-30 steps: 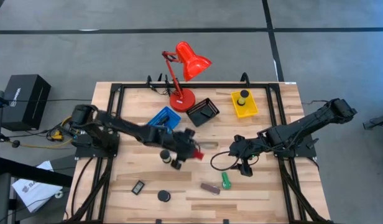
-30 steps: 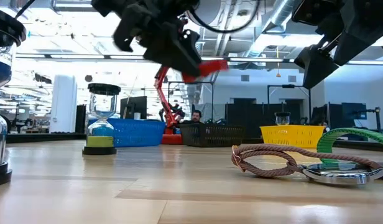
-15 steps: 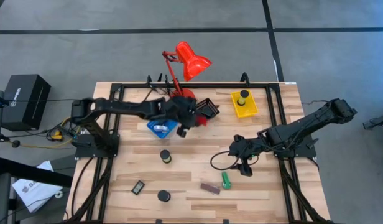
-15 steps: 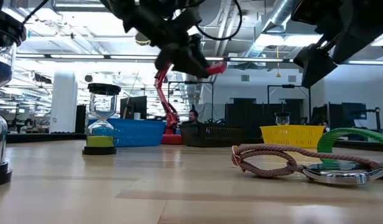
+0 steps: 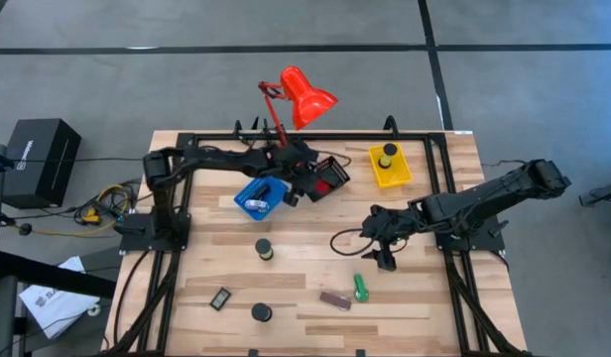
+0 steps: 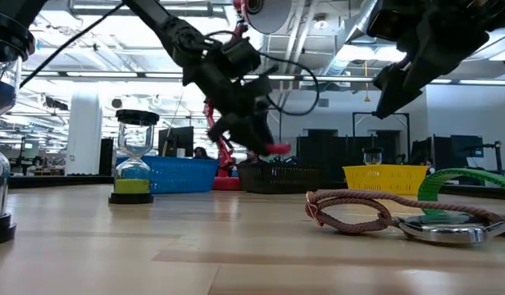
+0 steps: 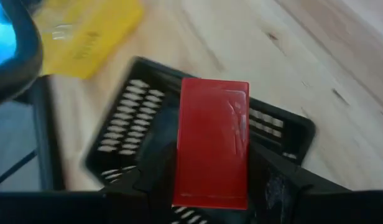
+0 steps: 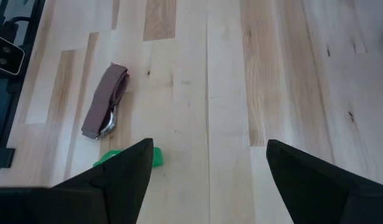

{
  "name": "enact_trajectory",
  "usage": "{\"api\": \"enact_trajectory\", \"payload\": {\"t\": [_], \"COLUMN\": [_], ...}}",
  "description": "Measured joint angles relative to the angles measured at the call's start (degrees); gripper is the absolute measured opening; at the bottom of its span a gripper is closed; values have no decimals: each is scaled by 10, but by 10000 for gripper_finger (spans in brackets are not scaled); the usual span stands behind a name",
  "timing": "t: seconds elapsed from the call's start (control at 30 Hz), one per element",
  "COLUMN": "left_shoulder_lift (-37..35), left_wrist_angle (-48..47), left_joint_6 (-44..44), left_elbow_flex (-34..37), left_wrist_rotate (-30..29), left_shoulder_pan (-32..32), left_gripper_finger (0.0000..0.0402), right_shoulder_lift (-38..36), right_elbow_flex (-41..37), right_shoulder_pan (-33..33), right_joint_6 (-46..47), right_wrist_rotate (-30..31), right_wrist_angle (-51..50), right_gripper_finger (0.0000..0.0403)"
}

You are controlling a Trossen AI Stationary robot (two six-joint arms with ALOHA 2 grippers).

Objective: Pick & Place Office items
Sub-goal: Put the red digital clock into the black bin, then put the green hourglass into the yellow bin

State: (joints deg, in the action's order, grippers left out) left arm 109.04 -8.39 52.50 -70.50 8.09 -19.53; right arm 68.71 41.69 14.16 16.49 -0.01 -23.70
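1. Along the far edge of the light wooden table (image 5: 425, 307) I see a red desk lamp (image 5: 298, 99), a blue tray (image 5: 256, 194), a black slotted tray (image 5: 330, 165) and a yellow tray (image 5: 393, 175) holding a dark round piece with a yellow-green band (image 5: 388, 153).
2. My left gripper (image 5: 315, 186) hangs over the black slotted tray, just beside the blue one; the lamp's base is hidden behind the arm from above.
3. Its jaws are clamped on a flat red rectangular block (image 7: 211, 142) (the wrist view shows it squarely between the fingers, above the tray's slots).
4. My right gripper (image 5: 383, 260) hovers near the middle of the table towards the right edge, jaws spread wide with nothing between them.
5. Just beyond it towards the near edge lie a green-strapped watch and a brown-strapped watch (image 5: 334, 298), close together; a loop of the arm's own cable hangs beside the gripper.
6. Farther left sit a black round piece with a green band (image 5: 264, 249), another black round piece (image 5: 261, 312) and a small black rectangle (image 5: 220, 297), well apart from both grippers.
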Motion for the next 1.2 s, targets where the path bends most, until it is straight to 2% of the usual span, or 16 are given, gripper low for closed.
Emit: {"api": "enact_trajectory", "payload": {"t": [0.37,0.77,1.2], "left_shoulder_lift": [29,29,10], "left_wrist_angle": [6,5,10], "left_joint_6": [26,12,12], "left_elbow_flex": [-1,-1,0], "left_wrist_rotate": [-2,-52,-67], "left_shoulder_pan": [1,0,9], "left_gripper_finger": [173,206,191], "right_shoulder_lift": [0,0,0], "right_elbow_flex": [0,0,0], "right_shoulder_pan": [0,0,-1], "right_joint_6": [0,0,0], "right_wrist_rotate": [0,0,0], "right_wrist_angle": [0,0,0], "right_gripper_finger": [304,304,304]}}
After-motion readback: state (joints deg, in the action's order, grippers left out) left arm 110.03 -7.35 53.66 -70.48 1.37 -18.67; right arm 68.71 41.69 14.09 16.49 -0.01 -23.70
